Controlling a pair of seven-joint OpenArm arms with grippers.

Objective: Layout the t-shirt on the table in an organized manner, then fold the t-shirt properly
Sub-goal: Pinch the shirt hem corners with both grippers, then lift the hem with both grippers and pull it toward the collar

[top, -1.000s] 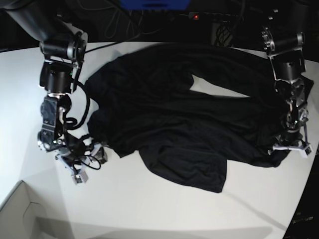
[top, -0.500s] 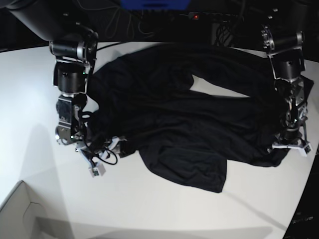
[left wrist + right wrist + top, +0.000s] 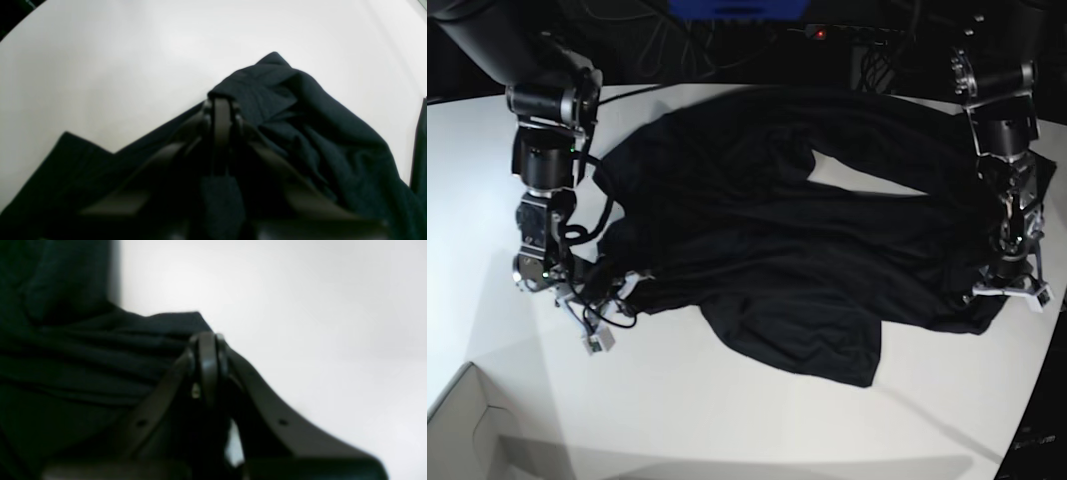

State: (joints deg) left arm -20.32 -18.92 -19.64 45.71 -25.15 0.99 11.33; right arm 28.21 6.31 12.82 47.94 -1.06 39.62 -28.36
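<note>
**While shirt lies bunched, right jaws now shut on its edge**

Since a second ago, right gripper [image 3: 206,340] gone from wide to closed, pinching the t-shirt [image 3: 777,260] edge at 8 o'clock of the cloth. Left gripper [image 3: 222,103] unchanged, clamped on a corner at 4 o'clock. Shirt crumpled across the middle of the table [image 3: 727,430]. Probably both ends now secured; ready to pull apart and spread flat.

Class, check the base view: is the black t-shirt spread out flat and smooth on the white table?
No: the t-shirt lies bunched and creased on the table, with a fold hanging toward the near edge.
</note>
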